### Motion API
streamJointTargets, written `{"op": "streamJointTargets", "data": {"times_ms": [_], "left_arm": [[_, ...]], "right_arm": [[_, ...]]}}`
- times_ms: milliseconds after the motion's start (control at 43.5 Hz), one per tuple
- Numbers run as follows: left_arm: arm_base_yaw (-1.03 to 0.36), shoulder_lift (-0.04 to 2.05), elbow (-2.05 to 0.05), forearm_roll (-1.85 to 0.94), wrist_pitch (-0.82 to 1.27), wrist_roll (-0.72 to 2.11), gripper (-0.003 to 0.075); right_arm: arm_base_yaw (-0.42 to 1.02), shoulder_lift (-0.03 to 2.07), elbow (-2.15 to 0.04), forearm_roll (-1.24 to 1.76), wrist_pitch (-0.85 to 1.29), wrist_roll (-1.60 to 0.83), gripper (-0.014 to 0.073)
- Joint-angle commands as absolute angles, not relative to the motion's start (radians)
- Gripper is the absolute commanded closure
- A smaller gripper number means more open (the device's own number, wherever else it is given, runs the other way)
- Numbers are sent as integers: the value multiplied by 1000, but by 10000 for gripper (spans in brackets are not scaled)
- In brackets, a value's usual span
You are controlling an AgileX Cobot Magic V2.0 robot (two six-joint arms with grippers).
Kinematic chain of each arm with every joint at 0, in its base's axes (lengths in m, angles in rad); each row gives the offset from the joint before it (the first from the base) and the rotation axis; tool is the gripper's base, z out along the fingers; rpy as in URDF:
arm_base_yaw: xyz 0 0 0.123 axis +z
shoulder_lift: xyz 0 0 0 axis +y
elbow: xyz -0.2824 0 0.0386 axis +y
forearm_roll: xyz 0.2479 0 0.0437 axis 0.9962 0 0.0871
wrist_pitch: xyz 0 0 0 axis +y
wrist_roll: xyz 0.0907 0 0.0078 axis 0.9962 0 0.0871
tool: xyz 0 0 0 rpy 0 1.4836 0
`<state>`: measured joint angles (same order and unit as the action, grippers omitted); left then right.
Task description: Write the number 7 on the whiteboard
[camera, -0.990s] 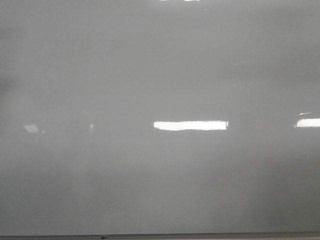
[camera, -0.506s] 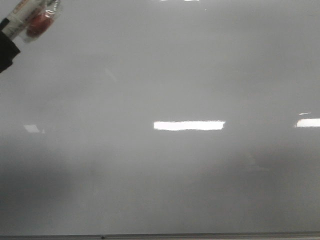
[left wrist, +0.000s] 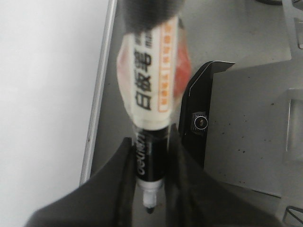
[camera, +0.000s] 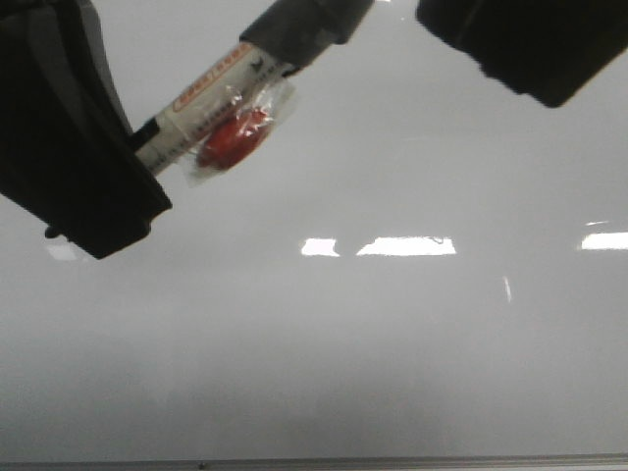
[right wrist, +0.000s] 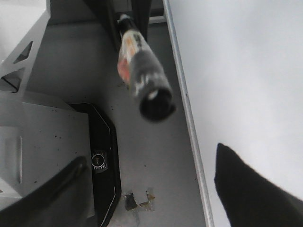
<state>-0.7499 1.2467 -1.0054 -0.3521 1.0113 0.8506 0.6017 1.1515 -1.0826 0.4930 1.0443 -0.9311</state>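
My left pincer [left wrist: 150, 189] clamps marker [camera: 211, 98]; right pincer [right wrist: 156, 189] gapes wide, empty. Cap still on; pulling could twist marker loose, drop onto whiteboard [camera: 392, 343].

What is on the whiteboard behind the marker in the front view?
Only light reflections show on the whiteboard; no number 7 is visible. The marker, the left gripper holding it, and the right gripper cover parts of the upper board.

Left gripper [left wrist: 150, 189] clamped around a marker [left wrist: 150, 94], raised at upper left of front view; right gripper [right wrist: 151, 189] spread wide, gripping nothing, raised at upper right
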Motion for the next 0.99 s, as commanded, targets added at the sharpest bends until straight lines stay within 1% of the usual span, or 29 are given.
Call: {"op": "streamJointTargets", "data": {"times_ms": [0, 69, 230, 276, 506, 552, 621, 713, 851, 921, 967], "left_arm": [[-777, 1229, -1039, -375, 972, 850, 711], [-783, 1229, -1039, -375, 969, 850, 711], [-785, 1229, -1039, -375, 969, 850, 711], [-785, 1229, -1039, -375, 969, 850, 711], [-785, 1229, -1039, -375, 969, 850, 711], [-785, 1229, -1039, -375, 969, 850, 711], [-785, 1229, -1039, -375, 969, 850, 711], [-785, 1229, -1039, -375, 969, 850, 711], [-785, 1229, -1039, -375, 969, 850, 693], [-785, 1229, -1039, -375, 969, 850, 633], [-785, 1229, -1039, -375, 969, 846, 563]], "right_arm": [[643, 1179, -1143, 532, 1006, -943, 34], [674, 1209, -1161, 533, 1003, -943, 46], [715, 1249, -1175, 552, 972, -943, 144], [716, 1254, -1177, 564, 967, -943, 160], [716, 1258, -1183, 603, 948, -942, 183], [716, 1258, -1183, 603, 946, -942, 211], [716, 1258, -1183, 603, 943, -942, 282], [716, 1258, -1183, 603, 938, -936, 402], [716, 1258, -1183, 603, 938, -930, 538], [716, 1258, -1183, 603, 938, -930, 597], [716, 1258, -1183, 603, 938, -930, 627]]}}
